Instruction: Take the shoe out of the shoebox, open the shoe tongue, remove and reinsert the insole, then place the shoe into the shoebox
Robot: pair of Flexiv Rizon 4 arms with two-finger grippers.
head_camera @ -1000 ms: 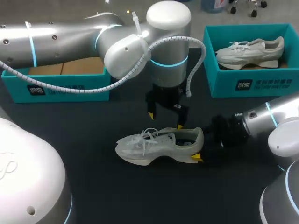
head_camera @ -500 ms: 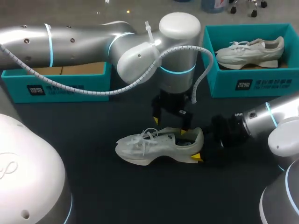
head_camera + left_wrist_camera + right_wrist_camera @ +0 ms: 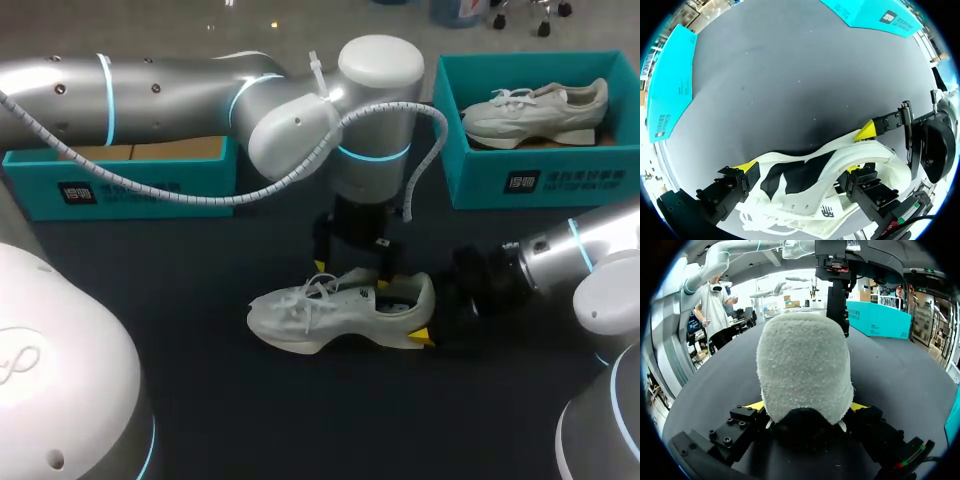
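Finds the left arm (image 3: 150,90) stretched in from the left side in the head view, wrist turned straight down, with the left gripper (image 3: 351,275) hanging over the shoe (image 3: 330,312). Shows its fingers spread wide, one yellow tip behind the laces and the other down at the shoe's opening; cannot say for sure whether either tip touches, so reads it as released, not grasping. Finds the right arm (image 3: 585,250) coming in low from the right, the right gripper (image 3: 428,315) clenched on the shoe's heel, one yellow tip showing beneath it. Places the shoe upright on its sole on the black table (image 3: 220,400), toe to the left, outside both boxes. Gets from the left wrist view what the head view hides: the black patch on the shoe's far side, lying between the left gripper's fingers, and one of the right gripper's fingertips (image 3: 866,131) against the heel just ahead. Gets from the right wrist view the fuzzy grey heel filling the space between that gripper's fingers, a sliver of yellow on either side, and the left gripper standing upright beyond it. Sees along the table's far edge the empty shoebox (image 3: 120,188), teal with a bare cardboard floor, at the left, and the full shoebox (image 3: 545,185) at the right, a second shoe (image 3: 540,110) lying inside.
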